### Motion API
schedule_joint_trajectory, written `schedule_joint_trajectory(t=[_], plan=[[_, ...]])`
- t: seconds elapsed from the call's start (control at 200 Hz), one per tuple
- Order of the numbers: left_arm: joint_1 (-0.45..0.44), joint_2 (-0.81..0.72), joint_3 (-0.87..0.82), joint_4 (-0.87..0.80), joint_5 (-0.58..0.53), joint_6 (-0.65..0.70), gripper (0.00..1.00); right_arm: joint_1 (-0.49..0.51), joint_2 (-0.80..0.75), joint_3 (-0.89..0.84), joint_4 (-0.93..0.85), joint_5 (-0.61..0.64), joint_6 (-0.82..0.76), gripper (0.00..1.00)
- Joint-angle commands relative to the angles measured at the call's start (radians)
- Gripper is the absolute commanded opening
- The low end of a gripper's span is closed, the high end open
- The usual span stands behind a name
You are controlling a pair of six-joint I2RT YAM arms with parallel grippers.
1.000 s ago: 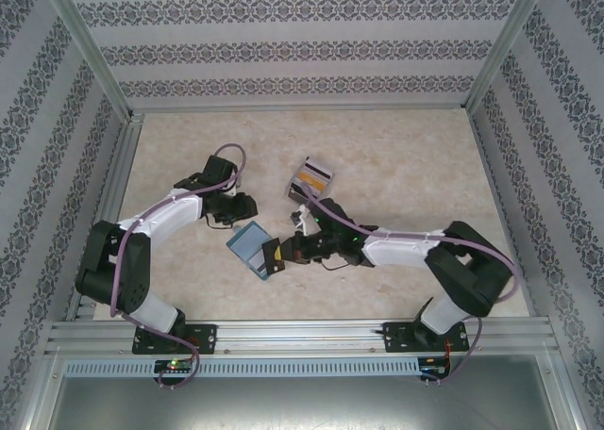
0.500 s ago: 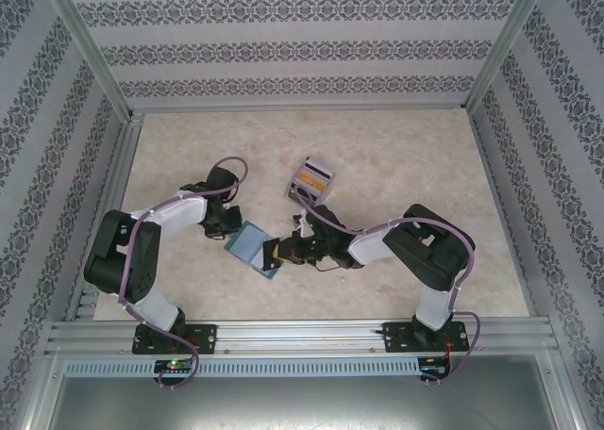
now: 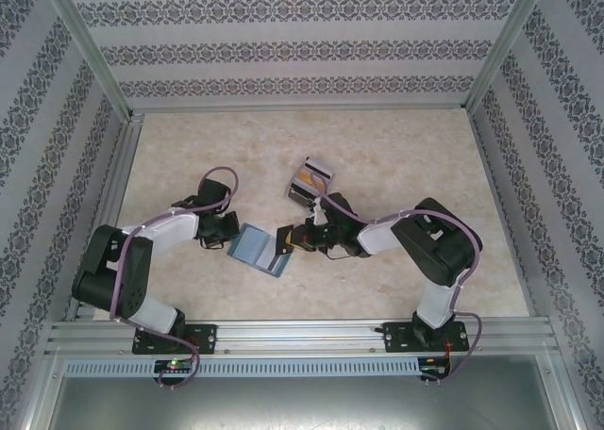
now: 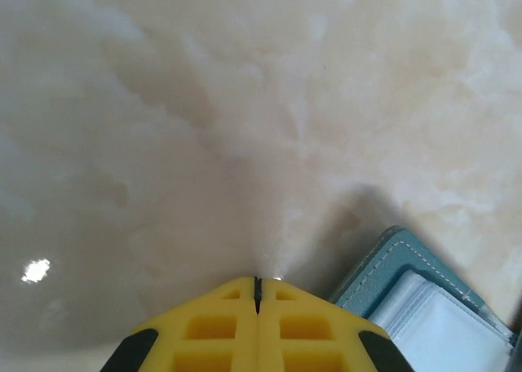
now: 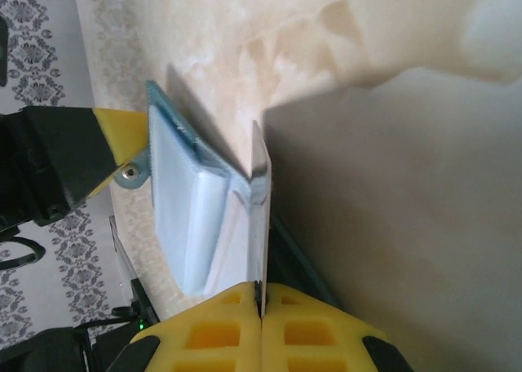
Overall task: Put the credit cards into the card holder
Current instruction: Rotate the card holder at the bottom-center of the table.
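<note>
The surface (image 3: 396, 157) is a pale beige top with a cloudy, marbled pattern, glossy enough to carry a bright spot of reflected light in the left wrist view. Metal rails frame it on all sides. A teal-blue card holder (image 3: 253, 246) lies open on it, left of centre and towards the near edge, its paler pocket pages facing up. Further back, near the centre and well apart from the card holder, stands a small clear box of upright cards (image 3: 311, 180).

The card holder (image 3: 251, 245) is teal with pale blue-grey pages, the credit card (image 5: 258, 201) black, the table (image 3: 406, 157) marbled cream.
</note>
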Motion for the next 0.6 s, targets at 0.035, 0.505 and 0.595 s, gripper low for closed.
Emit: schedule_joint_trajectory(t=[0.035, 0.505, 0.595], plan=[[-0.005, 0.000, -0.124, -0.045, 0.103, -0.127, 0.00, 0.054, -0.104, 0.048, -0.189, -0.014, -0.097, 0.00], [-0.007, -0.049, -0.295, 0.239, 0.186, -0.394, 0.00, 0.094, -0.090, 0.034, -0.139, 0.024, -0.012, 0.00], [-0.007, -0.080, -0.311, 0.233, 0.177, -0.404, 0.00, 0.083, -0.087, 0.015, -0.128, 0.061, -0.006, 0.00]])
